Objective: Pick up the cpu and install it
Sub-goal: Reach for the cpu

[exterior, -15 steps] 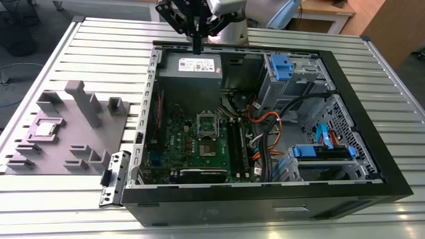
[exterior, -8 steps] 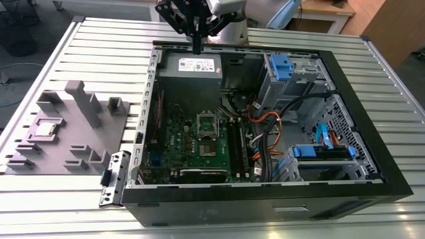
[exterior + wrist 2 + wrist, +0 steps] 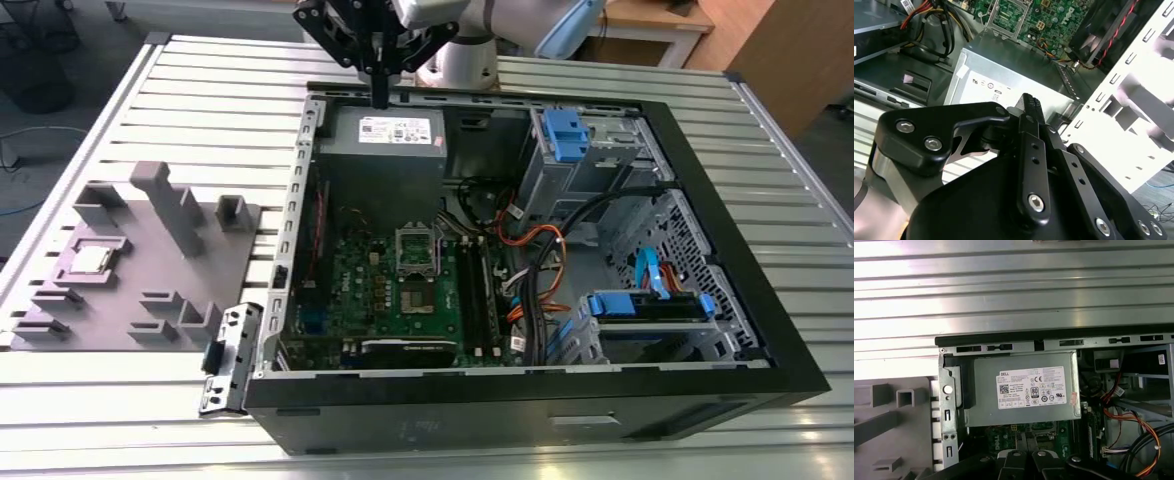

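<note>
cpu [image 3: 88, 260]: lies flat, metal face up, in a shallow recess of the grey fixture block [image 3: 147, 250] at the exterior view's left. The block rests on the slatted metal tabletop [image 3: 134, 420], outside the computer case [image 3: 534, 405]. The chip is square, so no long axis governs the approach. Nothing touches it or covers it.

Tool [image 3: 380, 98]: hangs over the far edge of the case, pointing straight down, just above the power supply [image 3: 384, 130]. In the second wrist view the tool [image 3: 1028, 100] has its fingers drawn together with no gap visible and nothing between them. It is judged closed and empty.

Governing relation: the cpu lies well apart from the tool, toward the exterior view's left and on the near side of it, with the left wall of the case between the two. The first wrist view looks down on the power supply [image 3: 1024, 390] and takes in a corner of the fixture block [image 3: 889, 430].

Socket [image 3: 416, 245]: sits on the green motherboard [image 3: 354, 285] inside the case, on the near side of the power supply, with its metal frame visible. It appears unoccupied, though that is a judgement from the exterior view. The pick-up has not been made.

At the exterior view's right stand orange cables [image 3: 534, 240] and blue drive caddies [image 3: 647, 303], clear of both cpu and tool.
</note>
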`<state>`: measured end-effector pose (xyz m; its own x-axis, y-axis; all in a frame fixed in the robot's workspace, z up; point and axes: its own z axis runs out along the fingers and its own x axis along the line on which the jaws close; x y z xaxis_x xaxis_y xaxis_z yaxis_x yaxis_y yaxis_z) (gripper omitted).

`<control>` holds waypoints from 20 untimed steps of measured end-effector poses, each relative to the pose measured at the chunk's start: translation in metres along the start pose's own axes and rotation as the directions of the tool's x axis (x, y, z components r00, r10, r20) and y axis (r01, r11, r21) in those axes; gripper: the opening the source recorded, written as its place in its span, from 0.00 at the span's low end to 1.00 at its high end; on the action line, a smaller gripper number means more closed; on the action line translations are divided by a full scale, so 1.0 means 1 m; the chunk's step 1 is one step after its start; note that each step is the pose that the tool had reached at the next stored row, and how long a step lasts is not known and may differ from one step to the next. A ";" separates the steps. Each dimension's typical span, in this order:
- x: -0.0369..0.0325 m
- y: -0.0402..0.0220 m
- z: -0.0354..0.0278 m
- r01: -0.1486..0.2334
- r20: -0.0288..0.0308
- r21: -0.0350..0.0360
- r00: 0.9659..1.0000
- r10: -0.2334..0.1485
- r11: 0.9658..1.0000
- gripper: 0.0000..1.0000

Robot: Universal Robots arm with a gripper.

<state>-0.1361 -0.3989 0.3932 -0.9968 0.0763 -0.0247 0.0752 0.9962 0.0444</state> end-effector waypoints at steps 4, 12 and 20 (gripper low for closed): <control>0.0039 -0.0003 -0.0001 0.000 0.000 0.000 1.000 0.000 1.000 0.11; 0.0061 -0.0004 -0.0002 0.000 0.000 0.000 1.000 0.000 1.000 0.11; 0.0083 -0.0006 -0.0003 0.000 0.000 0.000 1.000 0.000 1.000 0.11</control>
<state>-0.1444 -0.3990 0.3933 -0.9968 0.0762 -0.0248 0.0751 0.9962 0.0444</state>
